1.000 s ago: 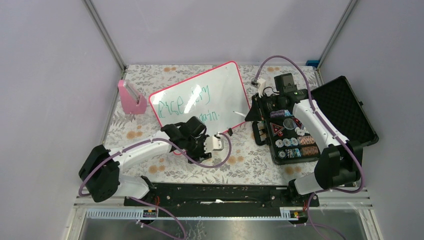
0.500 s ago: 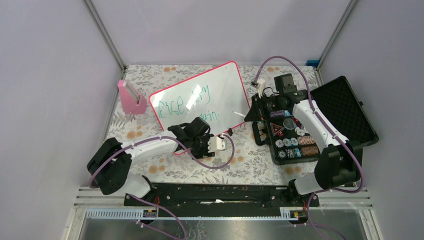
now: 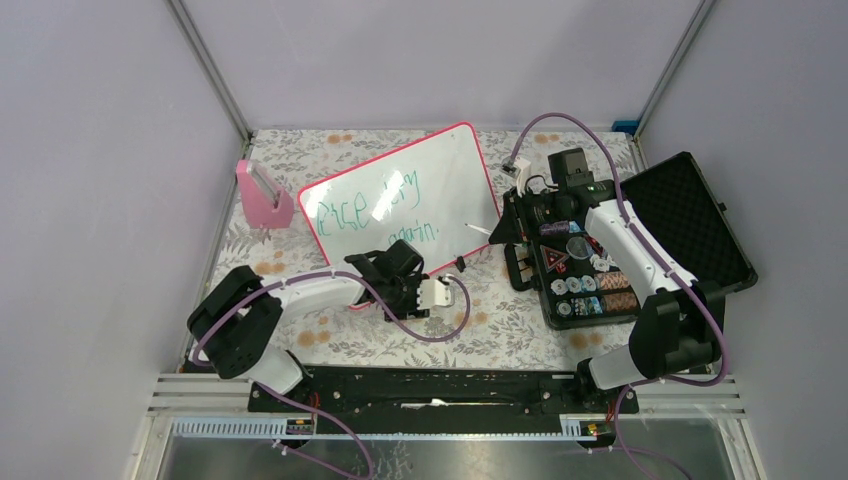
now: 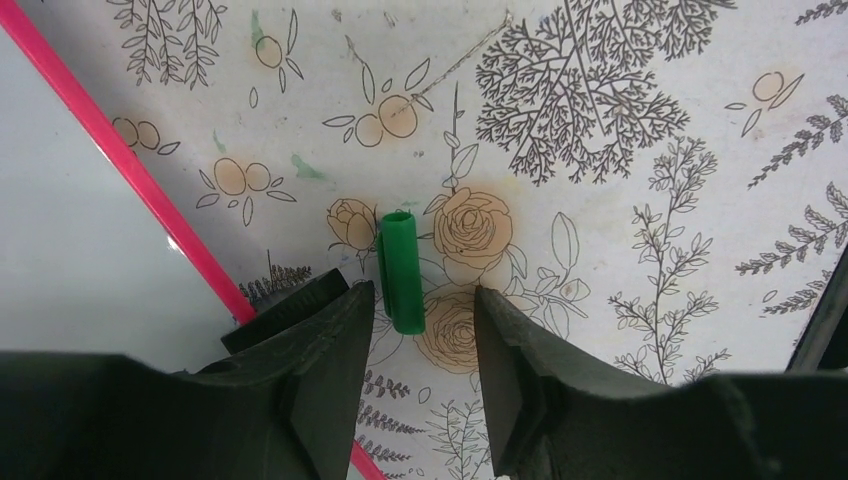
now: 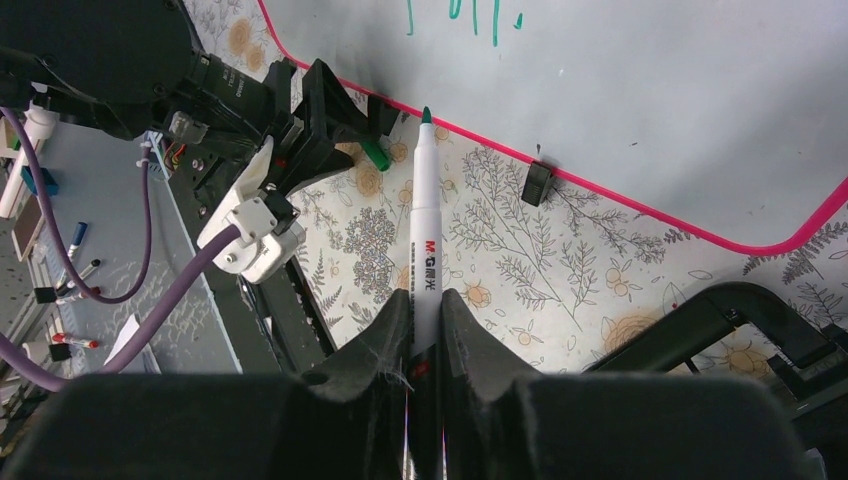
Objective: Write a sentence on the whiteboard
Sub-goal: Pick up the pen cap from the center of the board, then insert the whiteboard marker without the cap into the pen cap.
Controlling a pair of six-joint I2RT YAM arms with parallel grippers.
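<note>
Floral tablecloth gives no stop: our left gripper, fingers half-parted, straddles the green cap off-centre and may flick it; right gripper clamps the marker

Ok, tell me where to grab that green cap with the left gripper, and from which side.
Take the green cap across the middle of its barrel, coming straight down with the left gripper. It lies flat on the tablecloth, its length running between the open fingers, so they would close on its two long sides, probably without turning.
</note>
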